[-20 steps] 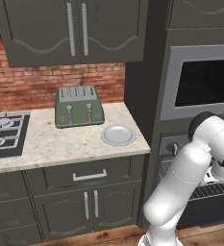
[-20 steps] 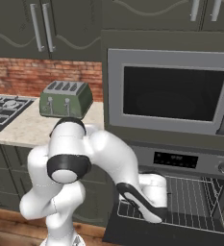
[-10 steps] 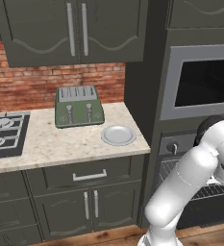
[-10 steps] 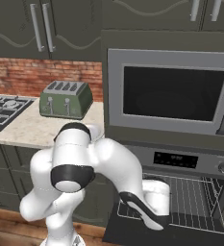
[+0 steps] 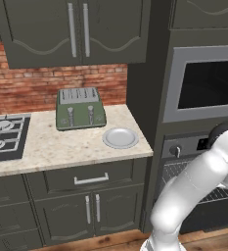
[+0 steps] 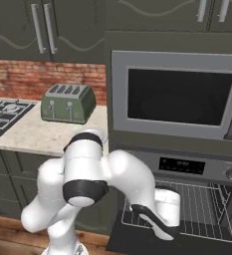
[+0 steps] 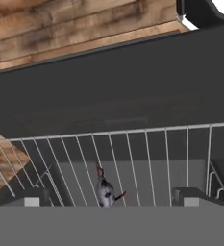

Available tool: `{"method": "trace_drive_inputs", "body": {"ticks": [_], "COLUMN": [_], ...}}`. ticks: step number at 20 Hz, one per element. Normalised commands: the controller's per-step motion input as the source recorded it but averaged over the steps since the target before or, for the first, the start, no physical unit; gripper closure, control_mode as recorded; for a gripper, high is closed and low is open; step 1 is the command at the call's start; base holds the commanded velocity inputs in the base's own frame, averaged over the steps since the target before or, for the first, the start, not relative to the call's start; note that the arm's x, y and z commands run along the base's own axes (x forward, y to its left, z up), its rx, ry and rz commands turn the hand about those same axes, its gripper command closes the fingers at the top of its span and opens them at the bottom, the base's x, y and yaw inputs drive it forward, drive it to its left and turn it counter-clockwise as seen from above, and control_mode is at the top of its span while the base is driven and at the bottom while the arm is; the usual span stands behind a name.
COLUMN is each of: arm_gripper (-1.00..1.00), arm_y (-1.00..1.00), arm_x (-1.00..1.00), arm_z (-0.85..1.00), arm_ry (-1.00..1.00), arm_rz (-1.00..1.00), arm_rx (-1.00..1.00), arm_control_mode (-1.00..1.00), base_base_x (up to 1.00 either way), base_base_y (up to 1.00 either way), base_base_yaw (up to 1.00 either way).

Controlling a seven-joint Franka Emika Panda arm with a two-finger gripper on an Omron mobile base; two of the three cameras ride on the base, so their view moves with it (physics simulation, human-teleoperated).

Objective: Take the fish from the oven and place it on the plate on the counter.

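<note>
Now | end effector (image 7: 108, 201): jaws spread, empty | fish (image 7: 104, 189): on oven (image 6: 197, 199) rack | writing: none legible

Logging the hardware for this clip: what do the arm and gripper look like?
One glossy white arm of rounded, tubular segments, with dark grey to black bands at the joints and a black-ringed round cap on one joint. The white hand carries a gripper with two small dark grey, blocky finger tips. I see no cables or markings.

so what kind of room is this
A home kitchen, rendered rather than real: a built-in oven with its door open and wire racks, a green toaster on a speckled stone counter, and a gas hob.
</note>
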Motion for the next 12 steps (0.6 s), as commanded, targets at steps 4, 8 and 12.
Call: {"method": "trace_drive_inputs", "body": {"ticks": [4,8,12], "arm_gripper": [-1.00,-1.00,-1.00], "arm_y": [-0.41,-0.29,-0.16], "arm_x": [0.24,0.18,0.23], "arm_z": [0.00,0.00,0.00], "arm_ry": [0.02,0.01,0.00], "arm_rz": [0.12,0.06,0.02], "arm_rx": [0.09,0.05,0.00], "arm_control_mode": [-1.00,-1.00,-1.00], "base_base_x": [0.00,0.00,0.00], "base_base_y": [0.00,0.00,0.00], "base_base_yaw": [0.00,0.00,0.00]}}
